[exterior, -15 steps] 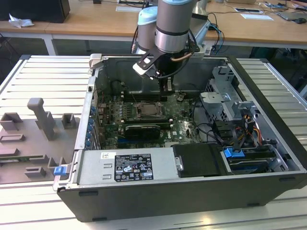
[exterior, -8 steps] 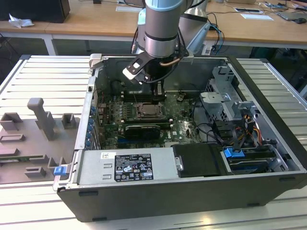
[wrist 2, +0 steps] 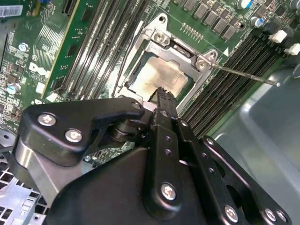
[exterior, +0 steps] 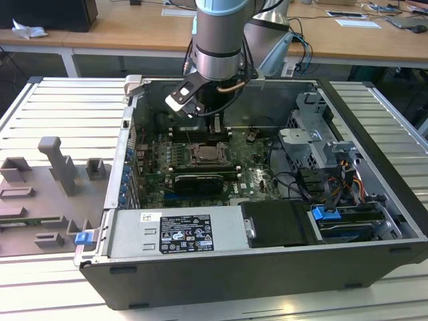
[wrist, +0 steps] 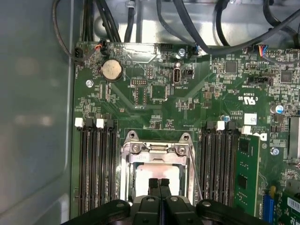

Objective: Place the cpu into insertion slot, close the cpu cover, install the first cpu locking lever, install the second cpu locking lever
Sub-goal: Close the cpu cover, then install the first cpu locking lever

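Open computer case (exterior: pixel 267 284) lies on its side on a slatted metal table (exterior: pixel 47 100). Wooden desks (exterior: pixel 134 30) with papers stand behind it. A grey moulded fixture (exterior: pixel 57 167) sits on the table at the exterior view's left, with a small blue clip (exterior: pixel 83 237) at its near corner.

Inside the case: green motherboard (wrist: pixel 164 103), boxed power supply (exterior: pixel 174 233) along the near wall, and a drive cage (exterior: pixel 314 134) with cables at the exterior view's right. The arm (exterior: pixel 217 40) comes down from above into the case.

The insertion slot (exterior: pixel 208 155) sits mid-board between two banks of long black memory slots (wrist: pixel 93 164). A coin battery (wrist: pixel 112 70) lies well apart from it, near the board's edge.

The cpu (wrist 2: pixel 161 75) is seated in the slot, dull silver top facing up. The cpu cover (wrist: pixel 140 159) lies down flat around it, the chip showing through the cut-out.

A thin wire locking lever (wrist 2: pixel 243 75) runs from one socket corner out over the memory slots, its tip standing clear of the frame.

The gripper (wrist: pixel 159 183) is narrow, its fingers (wrist 2: pixel 165 101) pressed together with nothing between them. The tips are directly above the cpu's top. Contact with the chip: cannot tell.
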Motion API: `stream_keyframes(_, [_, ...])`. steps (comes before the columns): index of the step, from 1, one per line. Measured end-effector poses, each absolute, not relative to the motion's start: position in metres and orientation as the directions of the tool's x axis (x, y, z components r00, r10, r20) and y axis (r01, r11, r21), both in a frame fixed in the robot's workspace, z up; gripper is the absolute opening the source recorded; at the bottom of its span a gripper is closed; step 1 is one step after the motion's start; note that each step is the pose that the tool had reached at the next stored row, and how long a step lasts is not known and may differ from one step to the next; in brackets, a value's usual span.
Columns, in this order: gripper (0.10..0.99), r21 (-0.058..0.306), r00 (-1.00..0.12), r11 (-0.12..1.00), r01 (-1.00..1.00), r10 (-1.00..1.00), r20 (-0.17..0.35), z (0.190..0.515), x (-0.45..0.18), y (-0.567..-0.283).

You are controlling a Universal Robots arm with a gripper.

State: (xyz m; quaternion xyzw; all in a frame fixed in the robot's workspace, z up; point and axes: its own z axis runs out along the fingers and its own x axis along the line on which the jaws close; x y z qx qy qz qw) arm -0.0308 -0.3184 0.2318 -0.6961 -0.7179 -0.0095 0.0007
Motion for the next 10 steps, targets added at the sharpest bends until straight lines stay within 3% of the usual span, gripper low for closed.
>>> stream_keyframes(10, [0.106, 0.013, -0.031, 0.031, 0.999, 0.999, 0.014, 0.2320, -0.0360, -0.3184])
